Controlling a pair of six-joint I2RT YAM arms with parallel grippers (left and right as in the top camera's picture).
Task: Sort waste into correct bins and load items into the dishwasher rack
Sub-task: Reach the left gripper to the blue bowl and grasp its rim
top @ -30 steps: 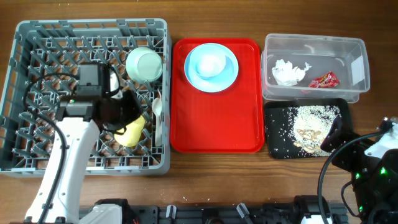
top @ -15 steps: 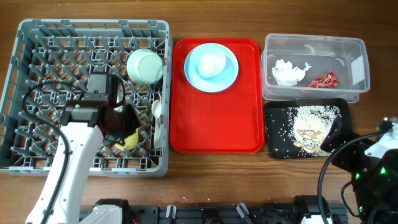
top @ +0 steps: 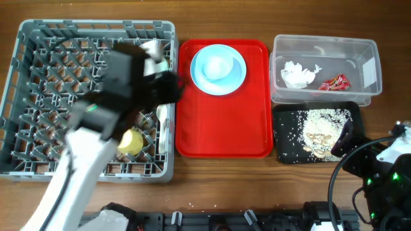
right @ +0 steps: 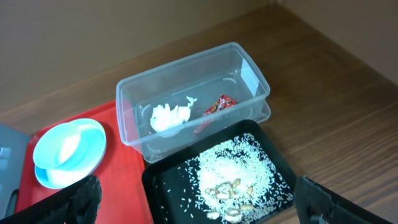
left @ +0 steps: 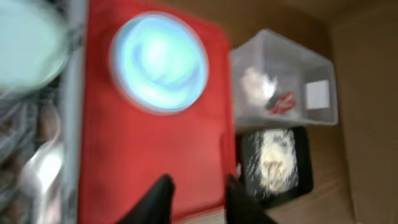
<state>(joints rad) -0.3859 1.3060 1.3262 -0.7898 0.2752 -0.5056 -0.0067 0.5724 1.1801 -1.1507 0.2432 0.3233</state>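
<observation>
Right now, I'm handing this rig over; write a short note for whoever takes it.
Left gripper: open, empty, near the red tray.
Right gripper: open, empty, by the black tray.
Done: napkin and red wrapper in the clear tub; rice on the black tray; yellow cup, bowl and a white spoon in the rack.
Left: the plate, on the red tray, goes to the rack.

Table (top: 225, 192): brown wood under my arms — four things sit straight on it.
Left: grey dishwasher rack (top: 64, 24), the biggest thing here.
Middle: red tray (top: 221, 128), just beside the rack's right wall.
Far right: clear tub (top: 324, 42).
Near right: black tray (top: 286, 138) — its far edge is against the tub, and the red tray is close by on its left.
</observation>
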